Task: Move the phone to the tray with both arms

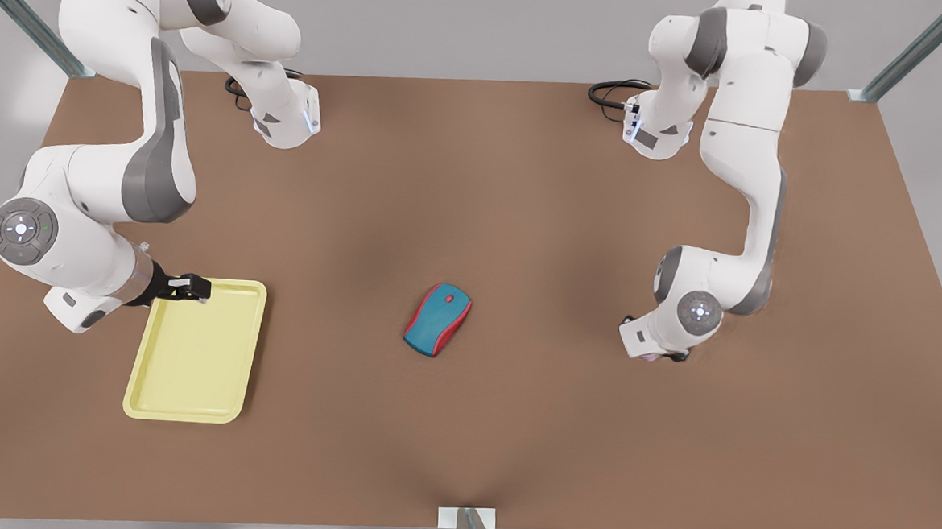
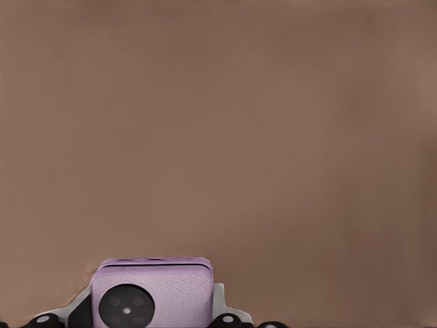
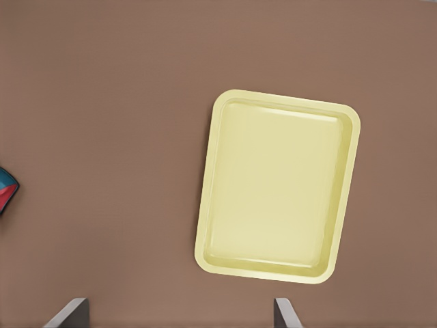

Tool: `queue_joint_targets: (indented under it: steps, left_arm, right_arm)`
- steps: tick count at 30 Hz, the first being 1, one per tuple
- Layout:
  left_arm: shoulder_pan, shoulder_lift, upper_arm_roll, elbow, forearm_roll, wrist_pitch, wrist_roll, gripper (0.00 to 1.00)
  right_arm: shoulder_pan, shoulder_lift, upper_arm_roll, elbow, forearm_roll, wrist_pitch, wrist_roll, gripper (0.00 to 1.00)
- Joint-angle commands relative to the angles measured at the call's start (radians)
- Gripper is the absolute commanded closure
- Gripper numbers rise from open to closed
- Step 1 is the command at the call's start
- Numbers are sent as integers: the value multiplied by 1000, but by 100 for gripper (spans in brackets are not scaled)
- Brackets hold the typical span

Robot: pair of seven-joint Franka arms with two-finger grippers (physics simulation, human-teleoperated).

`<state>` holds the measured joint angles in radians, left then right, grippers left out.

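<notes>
The lilac phone (image 2: 164, 287), with a black camera circle on its face, sits between the fingers (image 2: 218, 301) of my left gripper (image 2: 151, 304), which press against its sides. That gripper (image 1: 666, 355) is low over the table at the front view's right, with a pink sliver of the phone (image 1: 658, 358) under the wrist. The pale yellow tray (image 1: 196, 351) lies at the front view's left. My right gripper (image 1: 190, 286) hovers over its far corner. From the right wrist, the tray (image 3: 276, 188) lies below that gripper (image 3: 177, 314), whose fingers are open and hold nothing.
A teal-and-red mouse (image 1: 437, 319) lies mid-table between the tray and the phone; its edge (image 3: 5, 191) also shows from the right wrist. Black cables (image 1: 613, 93) coil at an arm base at the back. The brown table (image 1: 522, 219) ends close behind the bases.
</notes>
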<state>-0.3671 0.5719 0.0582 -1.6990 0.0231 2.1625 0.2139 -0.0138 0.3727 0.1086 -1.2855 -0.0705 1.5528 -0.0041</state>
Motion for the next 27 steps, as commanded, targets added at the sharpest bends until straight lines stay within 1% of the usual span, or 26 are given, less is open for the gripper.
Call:
queue_joint_targets:
  steps: [1, 2, 3, 5, 6, 8, 9, 14, 16, 18, 19, 20, 23, 26, 27]
  left_arm:
    - [-128, 49, -6, 108, -9, -183, -1085, 19]
    - [-188, 117, -9, 243, -46, -303, -1206, 19]
    - [-240, 144, -9, 291, -80, -334, -1257, 19]
    - [-312, 184, -9, 355, -140, -333, -1372, 19]
    - [-322, 194, -9, 360, -143, -319, -1387, 19]
    - [-349, 186, -9, 392, -167, -362, -1449, 19]
    - [-383, 186, -9, 394, -167, -365, -1493, 19]
    - [-426, 169, -9, 397, -184, -365, -1545, 19]
    - [-503, 184, -9, 424, -201, -345, -1584, 19]
    - [-562, 255, -17, 518, -255, -340, -1617, 19]
    - [-584, 284, -17, 532, -308, -285, -1631, 19]
    - [-596, 312, -40, 532, -330, -219, -1625, 19]
    - [-593, 385, -84, 587, -330, -125, -1611, 19]
    - [-593, 436, -87, 602, -330, -20, -1610, 18]
    - [-593, 441, -87, 602, -330, -10, -1610, 18]
  right_arm:
    - [0, -1, -1, 2, 0, 0, 0, 0]
    - [0, -1, 0, 0, 1, 0, 0, 0]
    - [0, -1, 0, 2, 0, 0, 0, 0]
    - [0, -1, 0, 2, 1, 0, 0, 0]
    - [0, 0, 0, 2, 1, 0, 0, 0]
    - [0, -1, 0, 2, 0, 0, 0, 0]
    - [0, 0, 0, 2, 1, 0, 0, 0]
    - [0, -1, 0, 0, 1, 0, 0, 0]
    - [0, 0, 0, 2, 1, 0, 0, 0]
    - [0, -1, 0, 2, 1, 0, 0, 0]
    - [0, -1, 0, 2, 1, 0, 0, 0]
    - [0, -1, 0, 2, 1, 0, 0, 0]
    - [0, 0, 0, 0, 1, 0, 0, 0]
    - [0, -1, 0, 2, 0, 0, 0, 0]
    - [0, 0, 0, 2, 1, 0, 0, 0]
